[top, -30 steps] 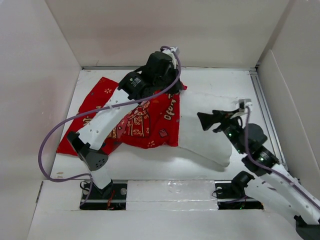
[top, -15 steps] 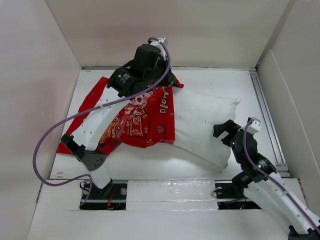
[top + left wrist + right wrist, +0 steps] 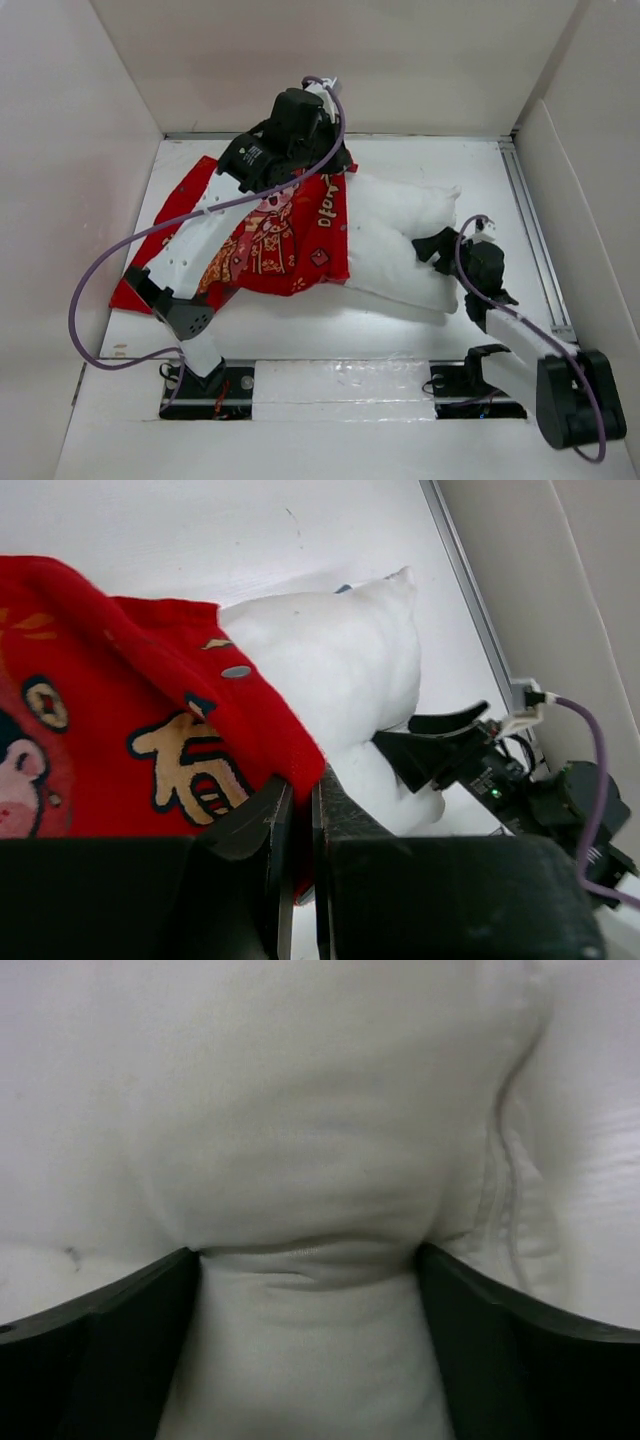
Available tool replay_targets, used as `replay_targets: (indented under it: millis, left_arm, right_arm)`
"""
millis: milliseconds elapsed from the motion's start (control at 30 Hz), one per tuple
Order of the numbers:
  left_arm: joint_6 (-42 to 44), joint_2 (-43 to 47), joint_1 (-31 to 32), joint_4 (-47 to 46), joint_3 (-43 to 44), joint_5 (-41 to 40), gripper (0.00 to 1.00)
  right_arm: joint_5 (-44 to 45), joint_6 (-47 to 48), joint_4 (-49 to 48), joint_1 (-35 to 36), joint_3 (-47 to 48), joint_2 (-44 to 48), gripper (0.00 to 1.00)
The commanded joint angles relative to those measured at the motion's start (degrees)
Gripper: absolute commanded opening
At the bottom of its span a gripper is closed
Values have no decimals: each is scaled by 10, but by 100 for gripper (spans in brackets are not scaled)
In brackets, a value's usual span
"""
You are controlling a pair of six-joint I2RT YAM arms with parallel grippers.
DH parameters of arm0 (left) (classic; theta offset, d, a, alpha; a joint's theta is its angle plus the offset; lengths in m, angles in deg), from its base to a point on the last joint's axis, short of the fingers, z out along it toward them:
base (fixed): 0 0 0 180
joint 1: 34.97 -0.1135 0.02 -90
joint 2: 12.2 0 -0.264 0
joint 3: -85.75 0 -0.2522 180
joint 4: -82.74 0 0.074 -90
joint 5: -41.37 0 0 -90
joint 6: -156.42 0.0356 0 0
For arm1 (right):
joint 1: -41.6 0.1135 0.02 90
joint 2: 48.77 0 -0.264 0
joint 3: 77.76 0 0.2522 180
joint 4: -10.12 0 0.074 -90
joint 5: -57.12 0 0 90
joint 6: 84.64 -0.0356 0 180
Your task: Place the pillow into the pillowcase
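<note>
Top external shows the pillow (image 3: 400, 240) on the surface (image 3: 300, 322), its left part covered by the pillowcase (image 3: 290, 235), whose edge the left hand (image 3: 300, 792) pinches, while the right hand (image 3: 308, 1255), wide, straddles its right end.

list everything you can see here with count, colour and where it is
pillow: 1, white, mid-table, left part covered by the pillowcase
pillowcase: 1, red with printed figures, left half of table
table: 1, white, under everything
walls: 3, white, back and both sides of table
cables: 2, purple, one along each arm
left gripper: 1, black, shut on the pillowcase's edge
right gripper: 1, black, open, fingers astride the pillow's right end
</note>
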Motion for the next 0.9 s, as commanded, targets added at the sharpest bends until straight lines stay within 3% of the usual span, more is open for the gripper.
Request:
replay_targets:
  millis: [0, 67, 100, 133, 267, 367, 500, 533, 667, 700, 767, 867]
  left_arm:
    - [19, -17, 16, -54, 4, 42, 0]
    - [26, -41, 24, -46, 29, 54, 0]
    - [26, -69, 29, -46, 54, 82, 0]
    - [26, -83, 30, -46, 68, 94, 0]
    - [19, -145, 35, -12, 155, 125, 0]
    - [19, -176, 55, -2, 219, 125, 0]
    - [12, -181, 60, -7, 234, 153, 0]
    - [12, -181, 60, -7, 234, 153, 0]
    - [12, -159, 60, -20, 234, 189, 0]
    - [6, -154, 60, -25, 234, 197, 0]
    - [1, -143, 67, -44, 234, 219, 0]
    - [-16, -129, 67, -62, 234, 243, 0]
  right_arm:
    - [-286, -5, -350, 33, -42, -112, 79]
    - [-330, -5, -439, 70, -6, -166, 57]
    - [-337, -16, -451, 87, 6, -174, 40]
    - [-343, -23, -457, 107, 36, -180, 0]
    - [-387, -86, -523, 115, 89, -167, 0]
    - [-399, -118, -504, 110, 144, -103, 0]
    - [-354, -81, -322, 51, 205, 40, 0]
    - [-334, -43, -214, 37, 217, 106, 0]
    - [-209, 57, 3, 10, 268, 221, 0]
    - [-176, 62, 19, 10, 268, 231, 0]
    - [-198, 49, 4, 10, 244, 221, 0]
    - [-238, 8, -97, 64, 147, 182, 0]
